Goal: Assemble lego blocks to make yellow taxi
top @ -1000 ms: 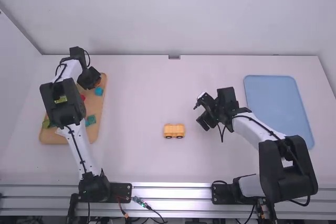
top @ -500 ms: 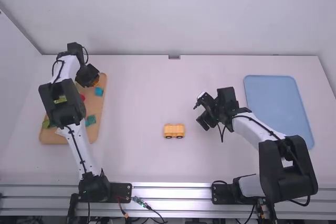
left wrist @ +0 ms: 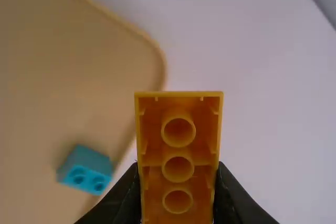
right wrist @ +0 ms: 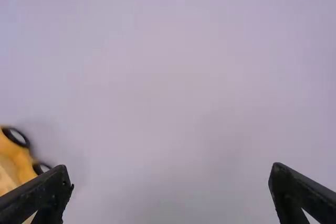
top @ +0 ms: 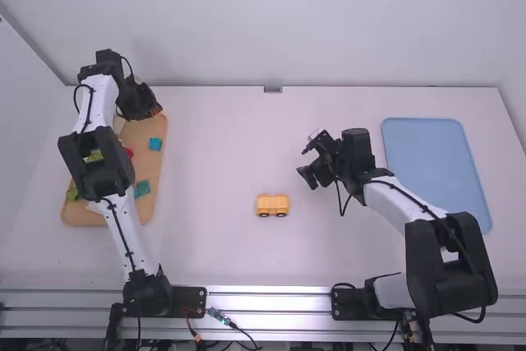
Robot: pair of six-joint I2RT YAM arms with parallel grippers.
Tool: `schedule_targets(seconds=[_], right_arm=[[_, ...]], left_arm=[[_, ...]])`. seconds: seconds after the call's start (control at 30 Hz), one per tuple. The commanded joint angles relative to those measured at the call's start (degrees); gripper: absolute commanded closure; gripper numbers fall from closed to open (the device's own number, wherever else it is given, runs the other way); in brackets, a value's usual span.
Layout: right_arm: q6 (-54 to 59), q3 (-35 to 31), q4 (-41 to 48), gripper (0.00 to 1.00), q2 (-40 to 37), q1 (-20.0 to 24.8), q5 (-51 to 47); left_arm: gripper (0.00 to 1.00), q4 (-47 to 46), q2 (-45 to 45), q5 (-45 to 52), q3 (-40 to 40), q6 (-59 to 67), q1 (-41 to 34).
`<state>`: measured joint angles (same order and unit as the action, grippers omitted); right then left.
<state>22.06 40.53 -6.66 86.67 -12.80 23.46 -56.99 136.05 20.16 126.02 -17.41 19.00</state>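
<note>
At the far end of the wooden tray (top: 140, 150), my left gripper (top: 154, 111) is up over the tray's far edge. In the left wrist view the left gripper (left wrist: 177, 182) is shut on an orange-yellow block (left wrist: 178, 156), whose hollow underside with round tubes faces the camera. The yellow wheeled car piece (top: 272, 205) stands on the table near the middle; the same car piece (right wrist: 18, 156) shows in the right wrist view. My right gripper (top: 306, 177) is beyond it and to its right. Spread wide, the right gripper (right wrist: 170, 187) is open with nothing between its fingers.
Teal blocks (top: 154, 144), a red piece (top: 129, 153) and green blocks (top: 72, 194) lie on the wooden tray. A blue tray (top: 436, 162) lies at the right. The wall stands close behind the table's far edge.
My left gripper has moved away from the camera toward the tray's far edge with the block in it. The right gripper has shifted slightly away from the camera and to the left.
</note>
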Motion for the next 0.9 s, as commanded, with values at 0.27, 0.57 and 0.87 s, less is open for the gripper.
schedule_targets(seconds=[0.27, 0.57, 0.87], right_arm=[[-8.79, -0.09, -4.24, 0.01, -0.94, 0.0, 4.2], [-9.97, -0.11, -9.27, 0.01, -0.94, 0.02, 20.39], [-8.55, -0.11, -17.51, 0.02, 5.11, 0.07, 43.63]], left_arm=[[0.99, 27.54, -21.36, -0.04, -32.96, 6.29, -7.43], [0.98, 46.1, -39.65, 21.53, -62.88, 25.03, -16.11], [0.98, 55.78, -43.46, 39.65, -75.89, 36.74, -24.48]])
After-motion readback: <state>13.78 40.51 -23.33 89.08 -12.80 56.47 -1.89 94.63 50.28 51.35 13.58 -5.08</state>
